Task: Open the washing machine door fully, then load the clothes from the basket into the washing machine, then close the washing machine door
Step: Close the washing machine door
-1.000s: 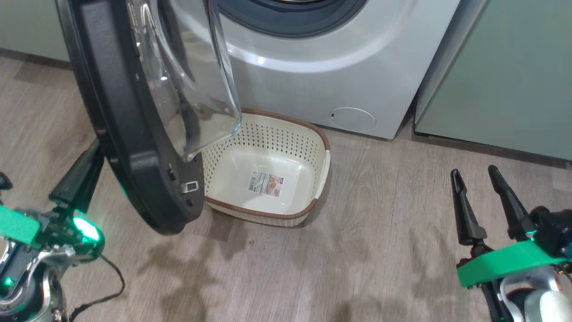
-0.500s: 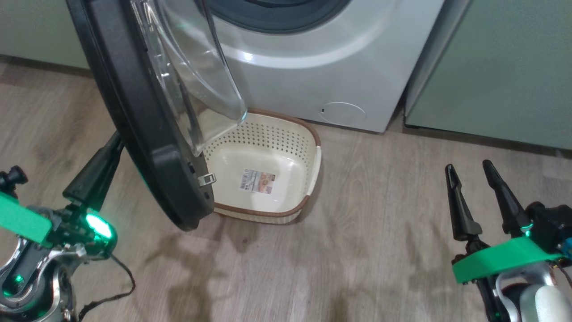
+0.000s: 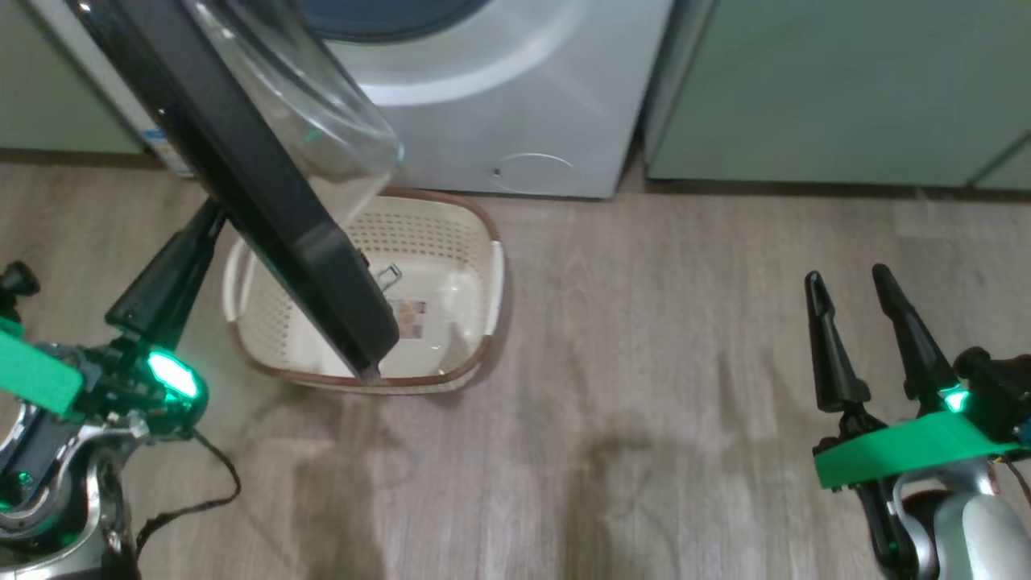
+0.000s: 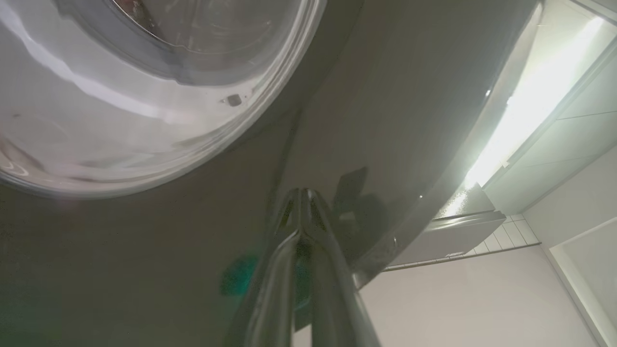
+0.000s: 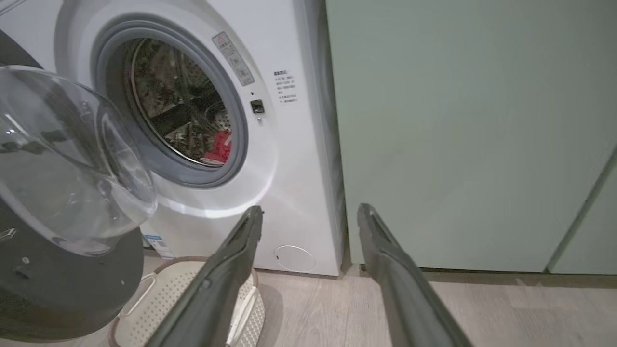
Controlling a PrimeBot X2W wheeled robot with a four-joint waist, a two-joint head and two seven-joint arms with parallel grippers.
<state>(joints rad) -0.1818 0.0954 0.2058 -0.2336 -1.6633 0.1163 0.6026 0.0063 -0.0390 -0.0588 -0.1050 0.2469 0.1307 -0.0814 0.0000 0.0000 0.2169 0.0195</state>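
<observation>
Nearest, the right gripper (image 3: 846, 275) hovers over the floor (image 3: 644, 403), fingers spread wide, holding nothing; the left gripper (image 3: 211, 219), pinched shut, sets its tips against the black outer rim of the washing machine door (image 3: 266, 201); that door hangs partly open above the basket (image 3: 493, 270); beyond, red clothes (image 5: 219, 147) lie inside the washing machine (image 3: 523, 89).

At 8 o'clock in the head view, the left jaws have long black tapering fingers (image 3: 165, 282) on a silver metal wrist housing (image 3: 48, 491). It carries a bright green band (image 3: 32, 379), a glowing green lamp (image 3: 171, 375), a small black knob (image 3: 16, 279) and a thin, looping black cable (image 3: 205, 503). At 4 o'clock, the right jaws have two black pointed fingers (image 3: 834, 362), a green strap (image 3: 910, 459), a small green light (image 3: 956, 399) and a pale grey rounded forearm (image 3: 979, 540).
</observation>
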